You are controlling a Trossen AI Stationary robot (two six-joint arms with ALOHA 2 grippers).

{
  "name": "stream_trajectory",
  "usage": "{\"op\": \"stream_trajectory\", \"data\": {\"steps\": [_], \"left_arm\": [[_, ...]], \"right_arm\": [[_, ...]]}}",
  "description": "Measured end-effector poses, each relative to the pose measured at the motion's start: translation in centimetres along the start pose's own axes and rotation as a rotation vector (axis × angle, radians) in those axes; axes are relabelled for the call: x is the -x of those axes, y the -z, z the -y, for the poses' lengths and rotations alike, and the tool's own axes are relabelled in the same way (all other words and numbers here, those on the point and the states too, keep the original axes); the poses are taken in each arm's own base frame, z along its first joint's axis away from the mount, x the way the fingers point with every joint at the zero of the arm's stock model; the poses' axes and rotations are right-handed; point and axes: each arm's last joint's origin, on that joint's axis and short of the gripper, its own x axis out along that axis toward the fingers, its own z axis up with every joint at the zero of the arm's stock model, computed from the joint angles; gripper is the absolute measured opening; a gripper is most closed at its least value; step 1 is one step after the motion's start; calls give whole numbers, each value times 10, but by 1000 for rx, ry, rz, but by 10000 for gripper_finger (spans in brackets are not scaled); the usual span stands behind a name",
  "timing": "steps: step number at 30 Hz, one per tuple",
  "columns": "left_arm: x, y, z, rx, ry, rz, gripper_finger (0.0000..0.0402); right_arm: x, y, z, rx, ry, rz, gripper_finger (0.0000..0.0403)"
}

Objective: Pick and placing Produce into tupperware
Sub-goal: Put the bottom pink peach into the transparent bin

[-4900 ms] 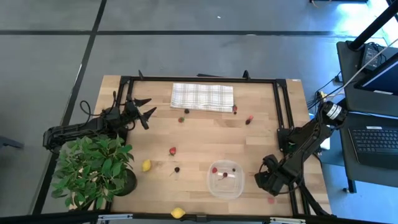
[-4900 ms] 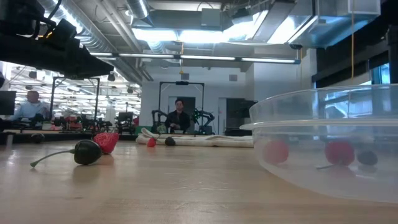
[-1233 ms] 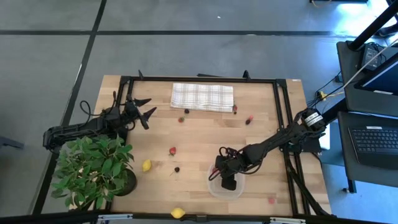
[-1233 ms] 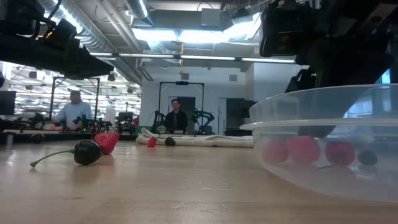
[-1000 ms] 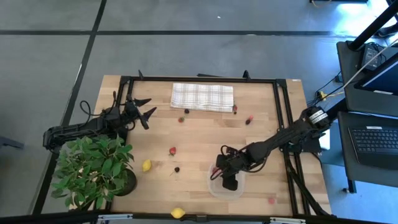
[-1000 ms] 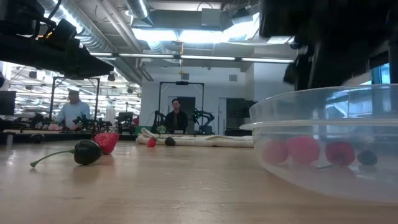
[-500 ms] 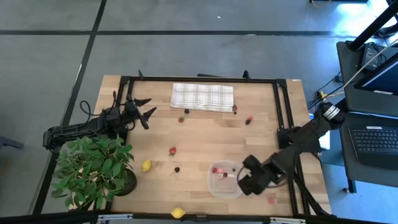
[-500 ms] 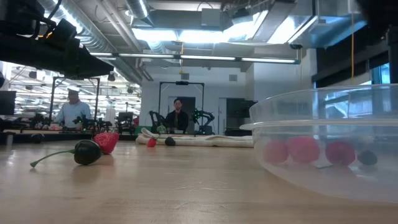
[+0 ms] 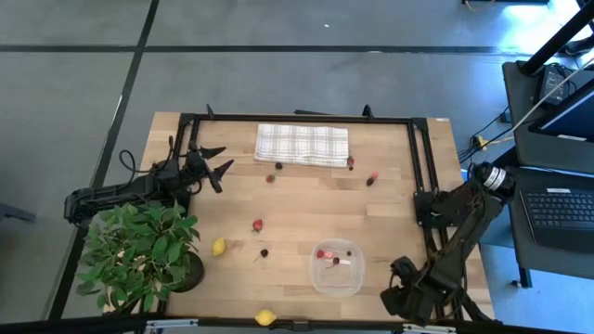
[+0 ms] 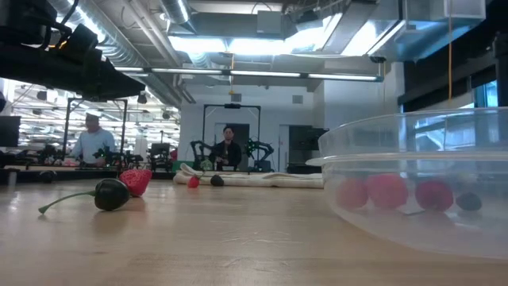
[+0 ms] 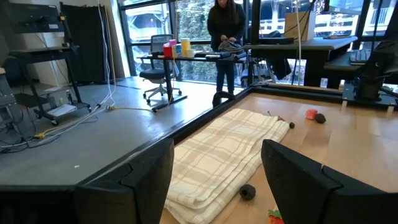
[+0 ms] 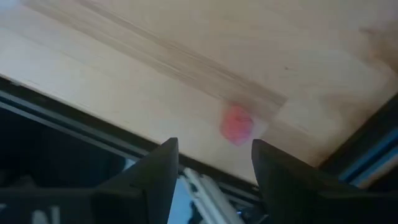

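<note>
From above, the tupperware [image 9: 336, 266] sits on the desk [image 9: 297, 199] near the front edge, right of centre, with a few red and dark berries [image 9: 327, 256] inside. Loose produce lies apart on the wood: a red piece [image 9: 257, 224] and a dark one [image 9: 264, 252] mid-desk, a lemon [image 9: 218, 247] beside the potted plant [image 9: 139, 252], and another lemon [image 9: 265, 317] at the front edge. More berries [image 9: 371, 178] lie near the checked cloth [image 9: 302, 144] at the back edge. The left hand [image 9: 215, 162] hangs open and empty near the back left corner. The right hand [image 9: 401, 299] is at the front right corner.

The low view shows the container [image 10: 417, 187] close up with three red berries [image 10: 386, 192] and a dark one [image 10: 469, 202] on its floor; a dark stemmed berry [image 10: 109, 195] lies in front of a red piece [image 10: 136, 180].

In the left wrist view, spread fingers [image 11: 134, 183] frame the cloth [image 11: 221, 152].

In the right wrist view, parted, empty fingers [image 12: 152, 177] frame a red berry [image 12: 237, 124] by the desk's edge.
</note>
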Motion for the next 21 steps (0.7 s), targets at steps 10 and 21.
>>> {"op": "stream_trajectory", "data": {"steps": [10, 21], "left_arm": [[0, 0, 0, 2, 1, 0, 237], [0, 0, 0, 22, 0, 0, 237]], "right_arm": [[-22, 9, 6, 102, 81, 25, 205], [-47, 11, 1, 127, 115, 47, 205]]}}
